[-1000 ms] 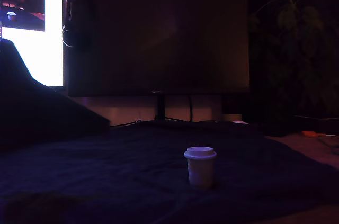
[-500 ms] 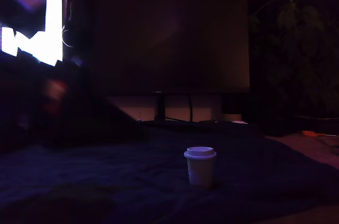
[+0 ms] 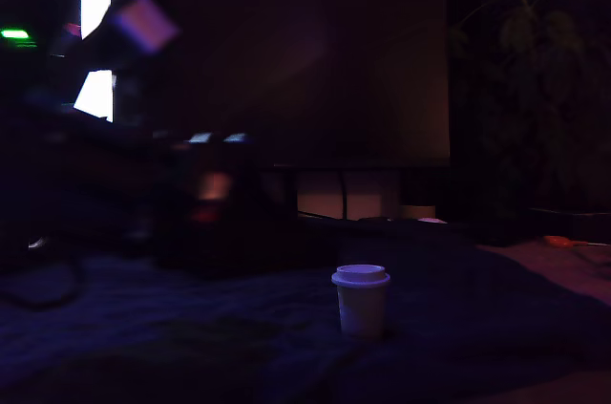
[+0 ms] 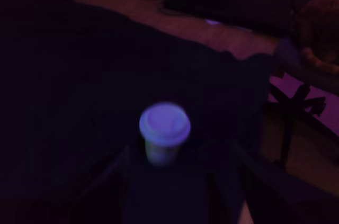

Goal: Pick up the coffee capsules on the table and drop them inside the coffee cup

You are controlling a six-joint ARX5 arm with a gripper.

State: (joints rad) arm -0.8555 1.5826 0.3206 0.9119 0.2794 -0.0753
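One coffee cup, a small whitish tapered cup with a wider lid, stands upright on the table, which is draped in dark navy cloth. My arm is a dark, blurred mass at the exterior view's left, behind the cup and apart from it. In the wrist view the cup sits just ahead of my gripper. Its dim fingers are spread wide on either side, open and empty. The coffee capsules are out of view.
A large dark monitor stands behind the table, and a bright screen glows at the exterior view's left. The cloth's edge gives way to bare floor, where a chair base stands. Everything is very dim.
My arm has swung in from the exterior view's left toward the middle and now covers most of the bright screen. The cup has not moved.
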